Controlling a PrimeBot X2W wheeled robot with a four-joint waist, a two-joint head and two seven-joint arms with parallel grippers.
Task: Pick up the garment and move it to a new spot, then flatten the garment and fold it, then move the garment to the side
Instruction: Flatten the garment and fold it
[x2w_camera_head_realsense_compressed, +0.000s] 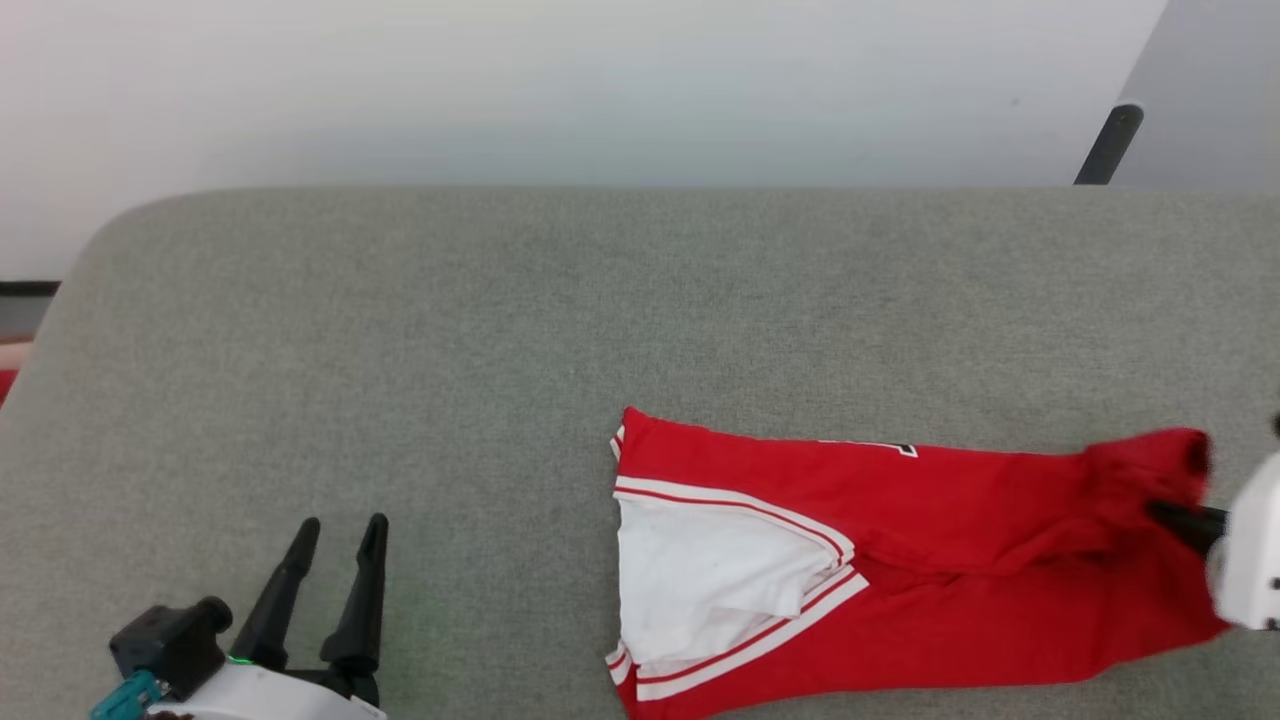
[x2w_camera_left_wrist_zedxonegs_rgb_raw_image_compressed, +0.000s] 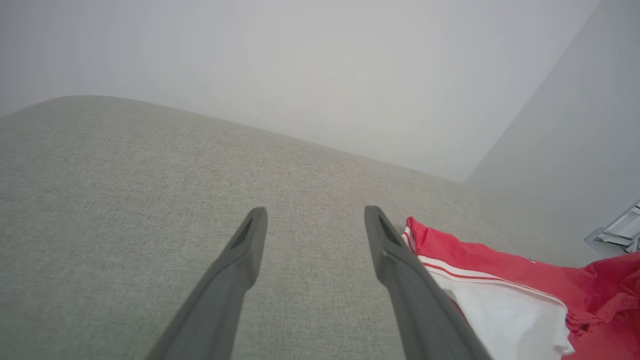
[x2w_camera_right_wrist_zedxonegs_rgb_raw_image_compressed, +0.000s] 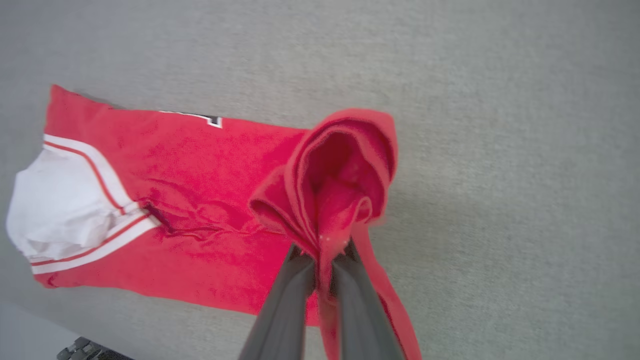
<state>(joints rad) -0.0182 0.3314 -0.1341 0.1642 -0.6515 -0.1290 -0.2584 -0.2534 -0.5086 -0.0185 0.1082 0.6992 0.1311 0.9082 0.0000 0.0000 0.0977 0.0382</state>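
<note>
Nearest the robot, at the lower left of the head view, the left gripper (x2w_camera_head_realsense_compressed: 343, 522) hovers over the grey upholstered surface (x2w_camera_head_realsense_compressed: 480, 340) with its two dark fingers spread apart and nothing between them. The garment (x2w_camera_head_realsense_compressed: 900, 530) lies well to its right and does not touch it. It is a red jersey folded into a long band across the surface. Its white sleeve (x2w_camera_head_realsense_compressed: 690, 580), with red-and-white striped trim, is at the end closer to the left gripper. At the opposite end, the right gripper (x2w_camera_right_wrist_zedxonegs_rgb_raw_image_compressed: 324, 252) has its fingers pressed together on a bunch of the red cloth, which stands up around them in a hooded loop. A sliver of black, white-edged print (x2w_camera_head_realsense_compressed: 900, 449) shows along the garment's far edge. Beyond the surface are a pale wall (x2w_camera_head_realsense_compressed: 520, 90) and a dark rod (x2w_camera_head_realsense_compressed: 1108, 145).
</note>
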